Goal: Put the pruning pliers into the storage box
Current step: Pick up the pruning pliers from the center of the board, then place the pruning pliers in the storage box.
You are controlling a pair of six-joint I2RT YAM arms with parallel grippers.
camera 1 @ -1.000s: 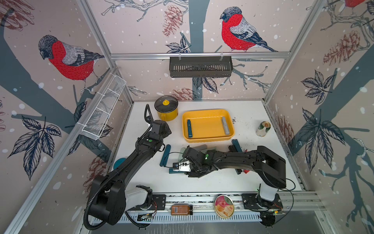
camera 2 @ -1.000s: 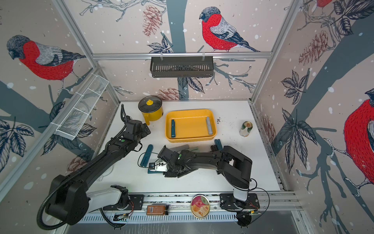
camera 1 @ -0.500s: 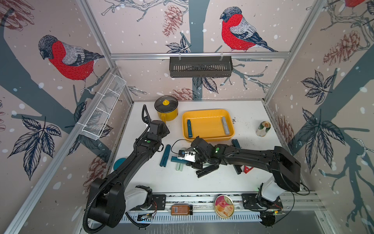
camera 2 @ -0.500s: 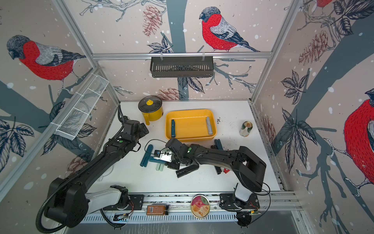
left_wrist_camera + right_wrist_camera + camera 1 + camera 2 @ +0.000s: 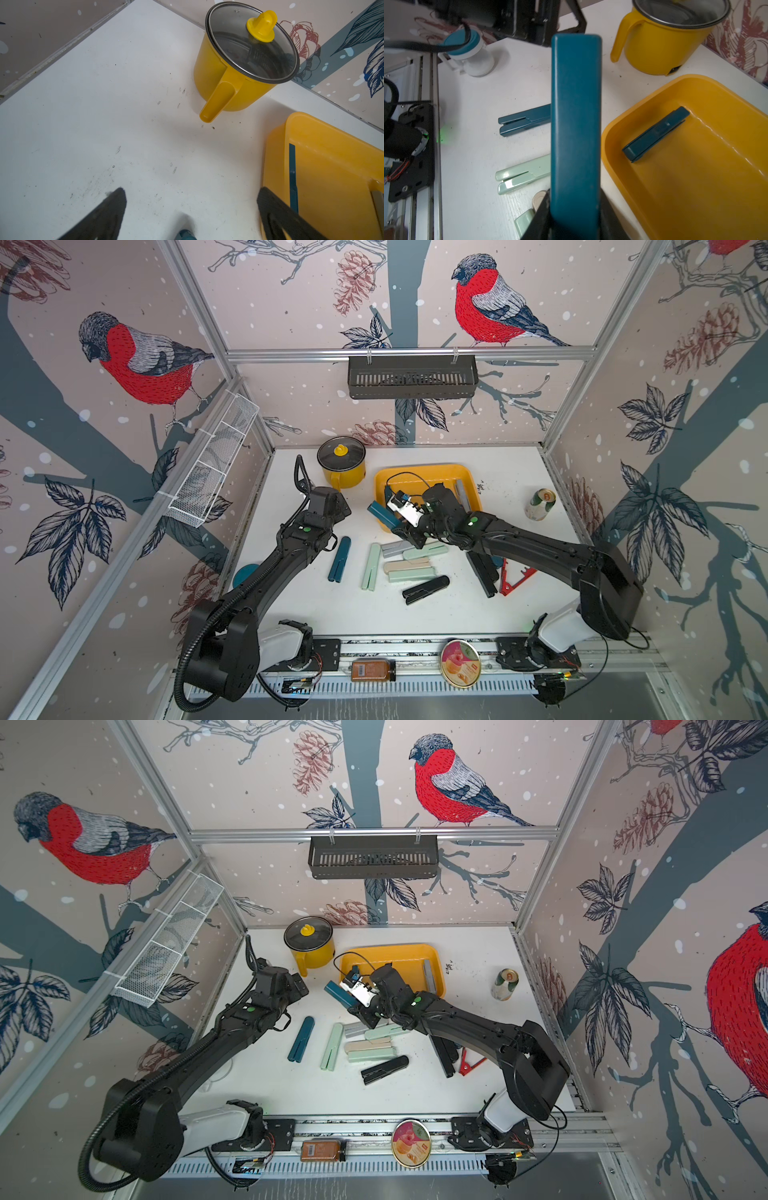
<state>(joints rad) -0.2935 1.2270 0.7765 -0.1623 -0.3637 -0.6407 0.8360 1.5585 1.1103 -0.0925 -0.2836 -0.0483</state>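
While hovering at yellow storage box (image 5: 424, 467) corner nearest L arm, grips teal pruning plier (image 5: 576, 114) in R tool (image 5: 575, 216), narrow, clear of worktop (image 5: 519, 464). In box: second teal plier (image 5: 656, 135), grey plier (image 5: 462, 493). Loose on worktop btwn arms: third teal plier (image 5: 339, 559), mint plier (image 5: 371, 566), black plier (image 5: 426, 590), red toothed plier (image 5: 519, 582). Holds L tool (image 5: 191, 207) wide, empty, nr lidded yellow pot (image 5: 239, 68).

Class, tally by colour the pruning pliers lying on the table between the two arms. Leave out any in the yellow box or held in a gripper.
teal pliers: 2
mint pliers: 3
grey pliers: 1
beige pliers: 1
black pliers: 3
red pliers: 1
total: 11
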